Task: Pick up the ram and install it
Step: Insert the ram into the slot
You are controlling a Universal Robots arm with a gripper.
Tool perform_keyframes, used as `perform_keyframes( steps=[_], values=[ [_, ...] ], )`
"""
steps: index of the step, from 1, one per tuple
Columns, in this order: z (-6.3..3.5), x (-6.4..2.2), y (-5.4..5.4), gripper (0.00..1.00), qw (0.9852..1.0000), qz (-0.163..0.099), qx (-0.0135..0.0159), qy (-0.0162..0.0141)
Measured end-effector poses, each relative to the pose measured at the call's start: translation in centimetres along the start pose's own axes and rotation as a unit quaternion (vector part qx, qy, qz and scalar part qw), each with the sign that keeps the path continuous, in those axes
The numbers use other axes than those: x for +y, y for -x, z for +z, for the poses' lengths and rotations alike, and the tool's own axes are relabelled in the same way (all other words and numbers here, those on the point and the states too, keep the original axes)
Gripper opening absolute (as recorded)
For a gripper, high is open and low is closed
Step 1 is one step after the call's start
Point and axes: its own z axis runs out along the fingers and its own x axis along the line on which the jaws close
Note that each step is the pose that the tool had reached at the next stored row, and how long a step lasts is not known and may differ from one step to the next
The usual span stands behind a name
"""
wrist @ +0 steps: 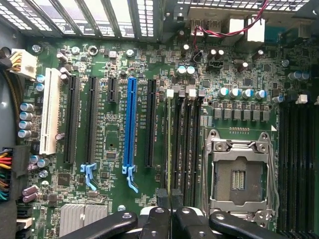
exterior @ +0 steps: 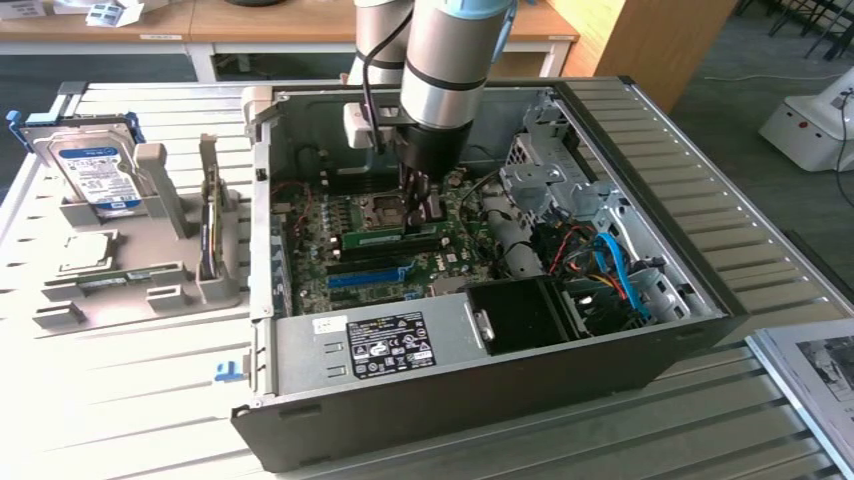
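Closest to the wrist camera: black linkages of the gripper [wrist: 171,199], jaws drawn nearly together on a thin green edge. That edge is the ram [wrist: 171,144], seen from above as a narrow line. It runs along the memory slot between the CPU socket [wrist: 238,174] and the long blue slot [wrist: 131,124].

- Grip is on the stick's broad faces. Judged purpose: keeps it standing on edge, contacts down, in line with the slot.
- Whether the ram is fully seated or only resting in the slot: cannot tell.
- Exterior view: the gripper [exterior: 424,212] hangs straight down into the computer case [exterior: 467,420]. The ram [exterior: 380,238] shows as a green strip running from the jaws toward nine o'clock.
- The case lies on its side on the bench [exterior: 120,420], so the motherboard [wrist: 114,124] faces up. This probably lets the arm press vertically.
- At nine o'clock of the case stands a grey holder [exterior: 160,270]. It keeps the hard drive [exterior: 91,170] propped at ten o'clock, with the processor chip [exterior: 83,250] lying just below it.
- The power supply [exterior: 387,345] sits at six o'clock of the gripper, apart from it.
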Motion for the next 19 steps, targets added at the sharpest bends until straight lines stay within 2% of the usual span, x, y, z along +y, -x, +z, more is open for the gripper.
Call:
perform_keyframes(
  steps=[19],
  values=[
    [0.1,0.15,0.01,0.12,0.9999,0.015,-0.001,-0.0005]
  ],
)
